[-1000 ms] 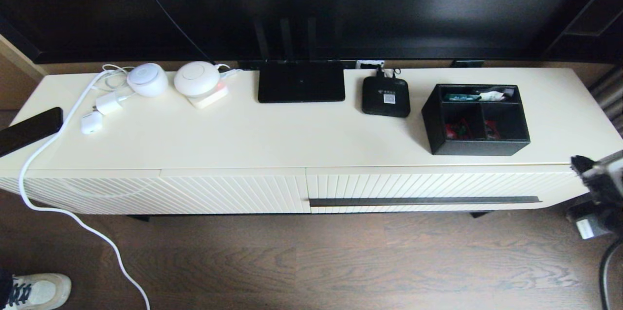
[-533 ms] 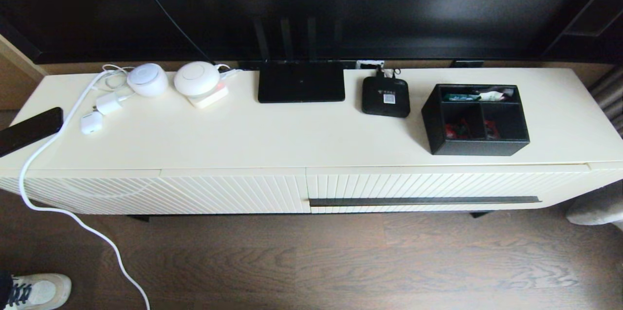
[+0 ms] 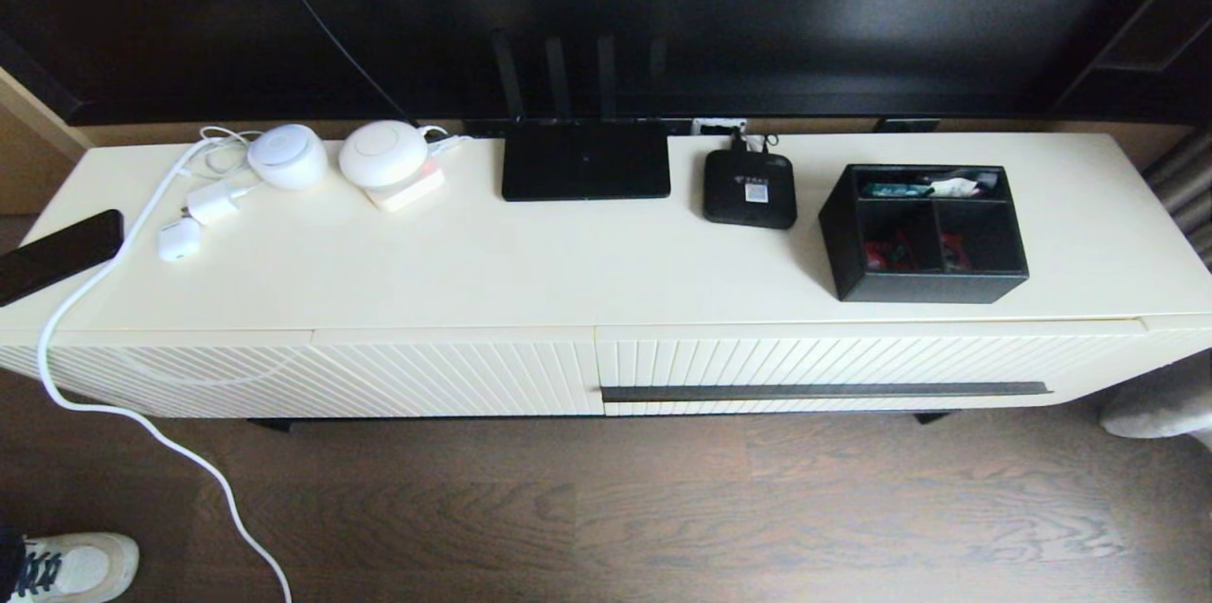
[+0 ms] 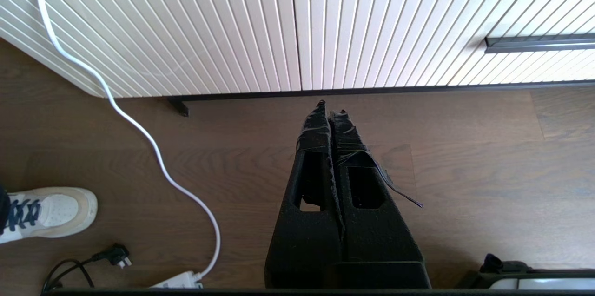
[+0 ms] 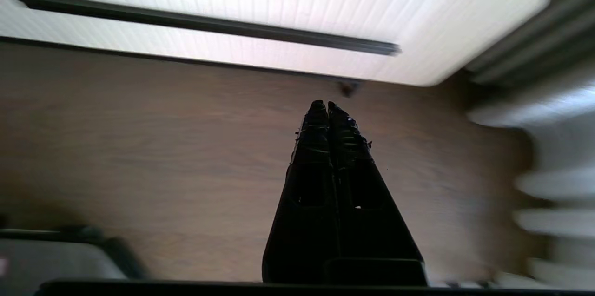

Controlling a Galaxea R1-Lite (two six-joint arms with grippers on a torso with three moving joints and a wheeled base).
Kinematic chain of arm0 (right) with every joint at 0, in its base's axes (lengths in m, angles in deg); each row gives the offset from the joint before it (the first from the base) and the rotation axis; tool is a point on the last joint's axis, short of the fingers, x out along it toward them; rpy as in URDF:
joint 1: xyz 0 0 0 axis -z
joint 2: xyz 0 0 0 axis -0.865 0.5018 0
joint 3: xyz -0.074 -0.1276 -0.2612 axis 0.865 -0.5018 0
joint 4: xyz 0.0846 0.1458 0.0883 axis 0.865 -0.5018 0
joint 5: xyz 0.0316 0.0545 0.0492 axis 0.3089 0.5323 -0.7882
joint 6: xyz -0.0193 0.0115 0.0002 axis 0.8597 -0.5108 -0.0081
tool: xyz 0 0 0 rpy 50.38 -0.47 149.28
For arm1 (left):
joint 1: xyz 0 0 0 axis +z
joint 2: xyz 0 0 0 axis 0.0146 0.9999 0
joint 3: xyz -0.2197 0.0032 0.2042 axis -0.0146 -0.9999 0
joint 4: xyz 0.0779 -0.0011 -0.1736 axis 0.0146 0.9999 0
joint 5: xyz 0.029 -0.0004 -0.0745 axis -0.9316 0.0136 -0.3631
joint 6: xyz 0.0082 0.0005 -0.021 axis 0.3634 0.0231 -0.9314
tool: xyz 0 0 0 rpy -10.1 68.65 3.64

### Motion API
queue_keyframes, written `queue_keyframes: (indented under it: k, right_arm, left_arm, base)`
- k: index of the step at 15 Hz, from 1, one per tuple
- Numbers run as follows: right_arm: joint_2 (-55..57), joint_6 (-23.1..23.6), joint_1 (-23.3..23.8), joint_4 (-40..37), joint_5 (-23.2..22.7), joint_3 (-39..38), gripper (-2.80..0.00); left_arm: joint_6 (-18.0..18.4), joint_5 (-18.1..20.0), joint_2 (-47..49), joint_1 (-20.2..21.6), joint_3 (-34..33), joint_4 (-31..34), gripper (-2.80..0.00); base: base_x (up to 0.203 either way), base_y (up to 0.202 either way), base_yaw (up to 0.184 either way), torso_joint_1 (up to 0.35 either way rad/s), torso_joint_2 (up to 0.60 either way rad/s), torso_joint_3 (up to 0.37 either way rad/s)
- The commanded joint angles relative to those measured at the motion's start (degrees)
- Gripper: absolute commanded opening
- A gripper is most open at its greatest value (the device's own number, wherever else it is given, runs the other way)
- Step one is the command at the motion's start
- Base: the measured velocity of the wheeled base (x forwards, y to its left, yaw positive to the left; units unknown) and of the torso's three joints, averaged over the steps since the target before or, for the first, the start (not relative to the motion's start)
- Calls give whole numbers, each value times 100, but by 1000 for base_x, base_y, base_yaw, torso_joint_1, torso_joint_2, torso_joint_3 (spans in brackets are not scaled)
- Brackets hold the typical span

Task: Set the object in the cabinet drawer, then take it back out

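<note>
The black organizer box (image 3: 924, 232) stands on the right part of the cabinet top, with small red and white items in its compartments. Below it the cream drawer (image 3: 852, 364) with vertical ribs is closed; its dark bar handle (image 3: 826, 391) runs along the front. Neither arm shows in the head view. My left gripper (image 4: 329, 109) is shut and empty, low over the floor before the cabinet front, left of the handle's end (image 4: 539, 44). My right gripper (image 5: 325, 106) is shut on nothing, over the floor below the handle (image 5: 204, 23) near the cabinet's right end.
On the cabinet top sit a flat black router (image 3: 585, 158), a small black set-top box (image 3: 750, 187), two white round devices (image 3: 383, 152), chargers and a phone (image 3: 57, 253). A white cable (image 3: 133, 414) trails to the wooden floor. A shoe (image 3: 66, 565) is at bottom left.
A second ago my right gripper showed at the right edge of the head view; it has dropped out of that view. The box and the drawer have not moved.
</note>
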Motion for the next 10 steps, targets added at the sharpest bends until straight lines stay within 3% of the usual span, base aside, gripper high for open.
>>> queue_keyframes:
  k: [1, 3, 10]
  right_arm:
    - [-426, -94, 12, 583, -132, -492, -280]
    - [-422, -144, 13, 1161, -342, -1101, -280]
    - [-430, -288, 14, 990, -530, -1082, -280]
  left_arm:
    - [1, -1, 8, 0, -4, 4, -280]
    - [1, -1, 9, 0, 1, 1, -280]
    - [1, -1, 9, 0, -5, 4, -280]
  base:
    - [0, 0, 0, 0, 0, 0]
    - [0, 0, 0, 0, 0, 0]
    - [0, 0, 0, 0, 0, 0]
